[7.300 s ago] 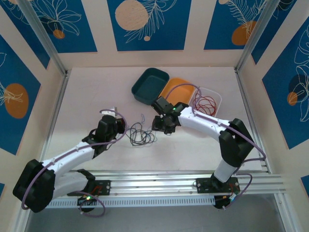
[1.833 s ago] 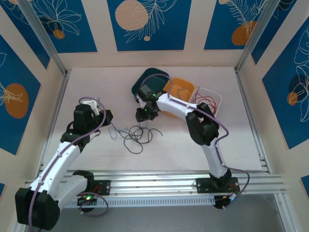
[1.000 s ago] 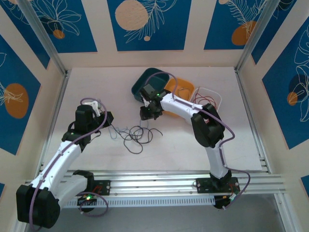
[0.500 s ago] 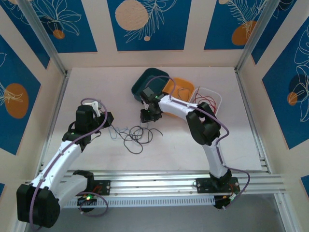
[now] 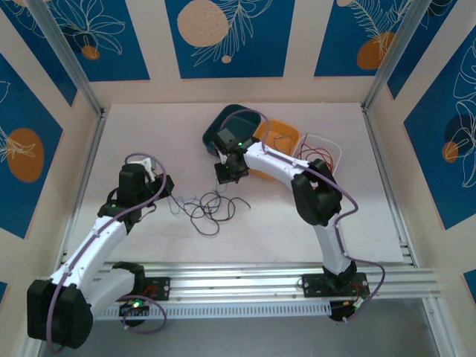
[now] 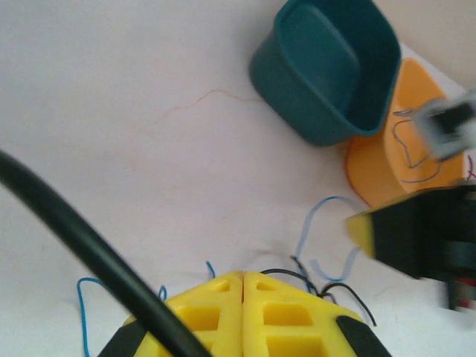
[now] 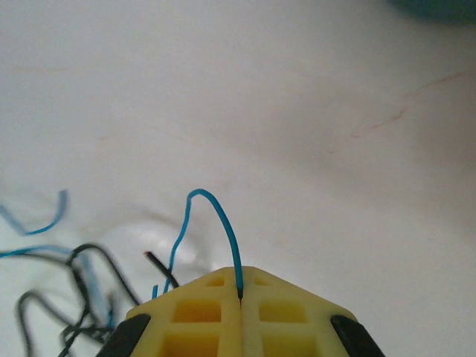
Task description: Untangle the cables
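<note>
On the desk point(image 5: 297, 223), the cables point(image 5: 210, 210) sprawled just left of centre in the top view, their long axis running left to right. The left tool point(image 6: 243, 279) was closed, perhaps on a strand at their left end; the right tool point(image 7: 241, 275) pinched a blue strand point(image 7: 214, 202) arching toward frame top. Separation looked begun: next, that strand likely needed drawing away while the left tool anchored the rest.

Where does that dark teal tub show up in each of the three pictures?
Top external: teal tub at upper centre, just left of the orange dish.
Left wrist: teal tub at upper right, with the orange dish beside it.
Right wrist: a dark teal sliver at the top right corner, apparently its edge.
Shared landmark: the tangle of cables, seen in all three views.
</note>
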Available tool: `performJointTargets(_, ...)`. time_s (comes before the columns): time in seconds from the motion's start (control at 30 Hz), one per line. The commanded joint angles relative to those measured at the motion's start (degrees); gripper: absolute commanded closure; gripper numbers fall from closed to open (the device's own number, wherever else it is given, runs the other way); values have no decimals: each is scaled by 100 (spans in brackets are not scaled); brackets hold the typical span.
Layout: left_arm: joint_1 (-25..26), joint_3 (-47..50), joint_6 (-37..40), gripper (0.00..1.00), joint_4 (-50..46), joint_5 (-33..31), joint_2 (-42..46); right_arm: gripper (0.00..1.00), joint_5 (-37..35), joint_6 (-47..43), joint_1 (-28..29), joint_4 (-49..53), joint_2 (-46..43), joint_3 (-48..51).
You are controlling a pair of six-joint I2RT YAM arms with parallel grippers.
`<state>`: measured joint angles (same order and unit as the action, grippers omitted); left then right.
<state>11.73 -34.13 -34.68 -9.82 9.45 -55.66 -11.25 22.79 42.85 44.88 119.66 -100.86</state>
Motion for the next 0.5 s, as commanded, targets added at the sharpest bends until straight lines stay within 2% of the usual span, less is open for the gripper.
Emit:
performJointTargets(0.0, -60, 185, -157, 100, 136, -131, -183, 100, -413, -271, 177, 442, -866, -566)
performJointTargets(0.23, -60, 356, -299, 100, 620, 37, -567, 100, -515, -615, 490, 1087, -1537, -1655)
performJointTargets(0.47, -57, 414, -347, 100, 930, 135, -930, 100, -485, -994, 672, 1722, -1680, -3380)
